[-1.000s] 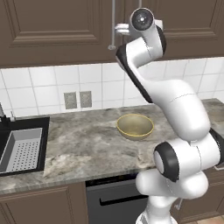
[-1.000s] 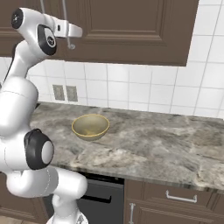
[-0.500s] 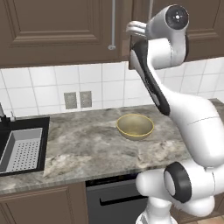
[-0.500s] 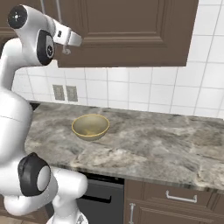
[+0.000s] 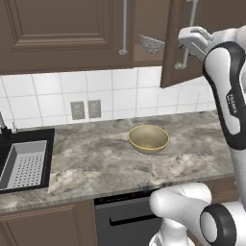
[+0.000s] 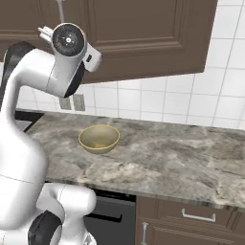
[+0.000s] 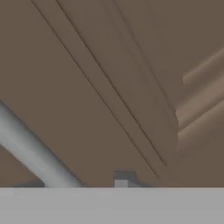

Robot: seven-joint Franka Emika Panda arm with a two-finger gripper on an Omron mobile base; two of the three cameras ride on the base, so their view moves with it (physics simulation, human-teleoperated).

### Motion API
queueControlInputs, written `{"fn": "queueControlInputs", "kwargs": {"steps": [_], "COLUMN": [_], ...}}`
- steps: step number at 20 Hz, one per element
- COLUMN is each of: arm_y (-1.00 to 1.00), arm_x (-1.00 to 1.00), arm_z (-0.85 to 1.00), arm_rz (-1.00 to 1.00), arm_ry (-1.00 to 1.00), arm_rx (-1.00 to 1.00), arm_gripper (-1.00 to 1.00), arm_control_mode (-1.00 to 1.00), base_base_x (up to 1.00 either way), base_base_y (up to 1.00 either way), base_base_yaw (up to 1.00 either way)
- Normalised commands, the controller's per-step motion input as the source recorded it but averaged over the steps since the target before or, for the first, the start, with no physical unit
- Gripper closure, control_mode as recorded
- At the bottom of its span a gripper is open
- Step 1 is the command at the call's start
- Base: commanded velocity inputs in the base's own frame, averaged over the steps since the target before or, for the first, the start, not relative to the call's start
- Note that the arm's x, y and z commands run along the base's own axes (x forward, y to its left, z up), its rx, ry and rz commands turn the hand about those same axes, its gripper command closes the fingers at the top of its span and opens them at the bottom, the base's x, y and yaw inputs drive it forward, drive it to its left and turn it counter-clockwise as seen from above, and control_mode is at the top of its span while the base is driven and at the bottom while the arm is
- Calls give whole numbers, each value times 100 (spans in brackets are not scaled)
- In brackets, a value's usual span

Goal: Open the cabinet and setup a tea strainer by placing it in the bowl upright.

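Since a second ago the cabinet [image 5: 180, 43] door's swinging open at the upper right, and the tea strainer [image 5: 151, 44] is showing on the shelf inside. The claw [image 5: 188, 47] is sitting by the handle [image 5: 186, 33]; can't tell how open it is. Next it's reaching in for the strainer, with the bowl [image 5: 148, 138] waiting mid-frame on the worktop [image 5: 91, 158].

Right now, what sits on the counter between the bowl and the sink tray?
Nothing. In the left base view the marble counter is bare between the yellow bowl and the grey perforated tray in the sink.
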Motion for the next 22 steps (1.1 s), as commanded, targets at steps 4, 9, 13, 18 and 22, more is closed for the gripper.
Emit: {"fn": "queueControlInputs", "kwargs": {"steps": [4, 9, 13, 18, 22], "arm_y": [-79, -77, -88, -100, -94], "arm_x": [-100, -100, -100, -100, -91], "arm_z": [3, 4, 0, 0, -6], "arm_rz": [27, 24, 14, 13, 3], "arm_ry": [6, 9, 12, 8, 12], "arm_rx": [25, 15, 0, 0, 0], "arm_gripper": [100, 100, 100, 100, 100], "arm_control_mode": [-100, -100, -100, -100, -100], "base_base_x": [0, 0, 0, 0, 0], "base_base_y": [0, 0, 0, 0, 0], "base_base_yaw": [0, 0, 0, 0, 0]}}
